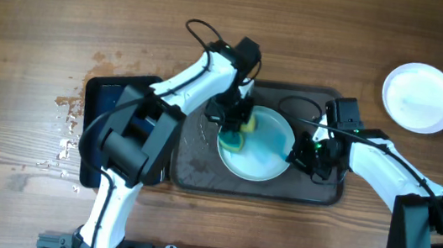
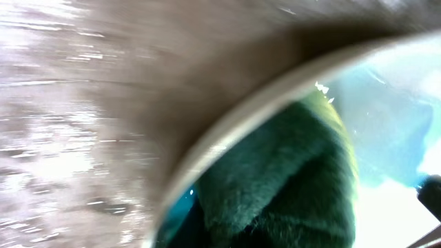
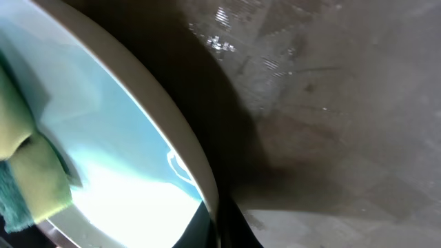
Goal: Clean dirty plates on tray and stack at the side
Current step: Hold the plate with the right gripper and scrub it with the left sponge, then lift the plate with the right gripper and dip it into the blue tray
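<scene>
Your left gripper is closed on a yellow-and-green sponge and holds it down on the plate directly beneath it. The sponge sits at the edge of the plate nearest that gripper. In the left wrist view the sponge's green face lies just inside the pale rim, and a watery blue film spreads across the plate beyond it. The plate sits in the grey-brown tray, which runs out on both sides of your left gripper. Your right gripper is at the opposite edge of the same plate, right against the rim. Its jaws are shut, but I cannot tell whether they have hold of the rim. A second plate, plain white, lies on the wooden surface, off the tray and well beyond your right gripper. A dark blue tray lies under your left arm.
</scene>
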`<state>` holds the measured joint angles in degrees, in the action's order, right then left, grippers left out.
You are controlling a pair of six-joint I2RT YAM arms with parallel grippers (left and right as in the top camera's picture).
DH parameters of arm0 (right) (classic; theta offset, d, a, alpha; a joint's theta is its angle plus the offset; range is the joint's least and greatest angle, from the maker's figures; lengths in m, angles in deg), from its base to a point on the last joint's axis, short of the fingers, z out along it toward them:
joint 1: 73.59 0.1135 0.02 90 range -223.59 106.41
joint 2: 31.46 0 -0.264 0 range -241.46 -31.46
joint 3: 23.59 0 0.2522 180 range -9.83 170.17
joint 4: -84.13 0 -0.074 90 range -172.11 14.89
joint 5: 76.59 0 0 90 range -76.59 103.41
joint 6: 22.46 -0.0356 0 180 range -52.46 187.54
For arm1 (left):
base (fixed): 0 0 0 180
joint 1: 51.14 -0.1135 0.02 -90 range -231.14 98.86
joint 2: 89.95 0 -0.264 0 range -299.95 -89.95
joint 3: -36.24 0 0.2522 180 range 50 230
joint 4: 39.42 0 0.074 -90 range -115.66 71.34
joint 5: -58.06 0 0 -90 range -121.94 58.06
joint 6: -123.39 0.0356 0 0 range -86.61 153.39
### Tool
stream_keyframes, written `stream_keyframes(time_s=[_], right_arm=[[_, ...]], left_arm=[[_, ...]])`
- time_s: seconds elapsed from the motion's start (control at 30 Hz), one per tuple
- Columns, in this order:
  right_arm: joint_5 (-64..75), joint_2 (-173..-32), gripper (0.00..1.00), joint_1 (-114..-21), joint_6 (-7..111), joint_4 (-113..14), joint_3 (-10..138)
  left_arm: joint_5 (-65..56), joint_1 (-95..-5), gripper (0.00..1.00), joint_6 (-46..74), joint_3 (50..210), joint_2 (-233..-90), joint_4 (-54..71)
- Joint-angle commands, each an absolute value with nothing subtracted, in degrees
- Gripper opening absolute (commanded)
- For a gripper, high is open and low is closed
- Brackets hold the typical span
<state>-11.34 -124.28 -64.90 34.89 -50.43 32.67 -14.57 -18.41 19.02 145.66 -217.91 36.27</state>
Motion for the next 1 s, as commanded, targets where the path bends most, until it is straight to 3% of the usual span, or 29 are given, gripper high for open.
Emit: stream_keyframes(time_s=[0.0,0.17,0.33,0.43,0.6,0.97], right_arm=[[-7.23,-125.65,0.05,-65.40,35.66,-49.99,31.56],[-7.65,-125.65,0.05,-65.40,35.94,-49.95,31.56],[-7.65,-125.65,0.05,-65.40,35.92,-50.01,31.56],[-7.63,-125.65,0.05,-65.40,35.96,-50.16,31.56],[-7.65,-125.65,0.05,-65.40,36.09,-50.97,31.56],[-8.46,-125.65,0.04,-65.40,37.78,-51.23,31.56]], left_arm=[[-2.92,-12.27,0.04,23.06,143.60,-221.13,33.23],[2.30,-8.18,0.04,23.47,143.60,-221.13,29.78],[-7.23,-13.91,0.04,19.17,144.44,-220.86,29.60],[-21.87,-18.39,0.04,15.78,148.09,-219.97,32.90],[-28.49,-19.37,0.04,15.72,152.48,-215.18,36.73],[-45.19,-27.52,0.04,-8.46,152.46,-199.53,48.49]])
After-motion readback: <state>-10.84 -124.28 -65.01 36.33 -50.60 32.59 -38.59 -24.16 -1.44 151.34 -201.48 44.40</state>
